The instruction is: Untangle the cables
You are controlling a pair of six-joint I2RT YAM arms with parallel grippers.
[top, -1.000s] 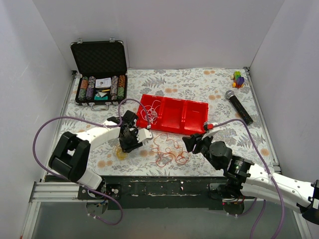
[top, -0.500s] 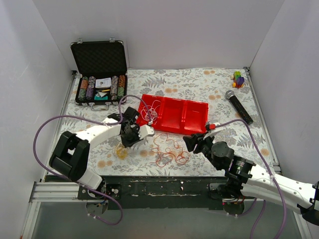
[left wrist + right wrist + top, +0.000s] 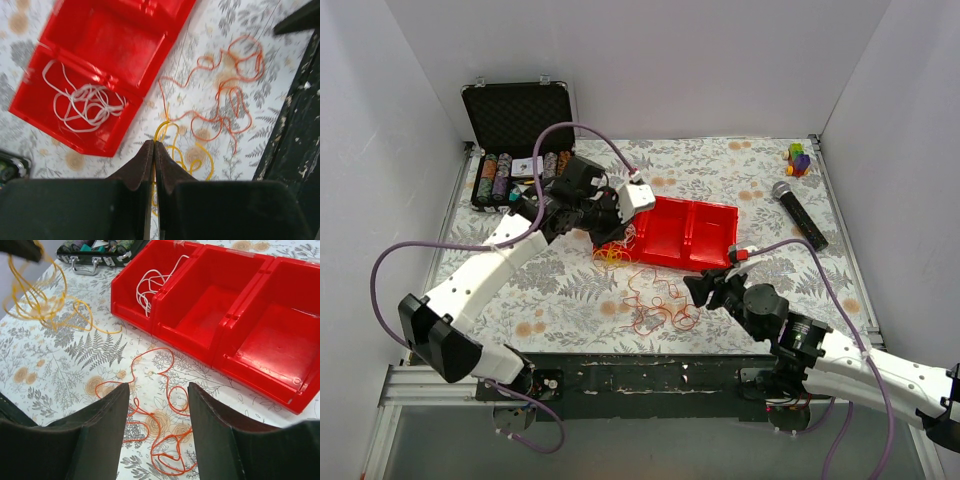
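— Near end?
— My right gripper (image 3: 159, 387) hangs spread, holding nothing, over the orange tangle (image 3: 660, 300) on the table. I cannot count its strands.
— What changed?
— My left gripper (image 3: 153, 145), pinched on the one yellow cable (image 3: 612, 255), has risen toward the tray (image 3: 713, 235). Yellow appears clear of orange: one separated. One white cable (image 3: 85, 102) lies in the left of three bins.

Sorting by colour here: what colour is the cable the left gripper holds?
Yellow cable, clearest in the left wrist view.
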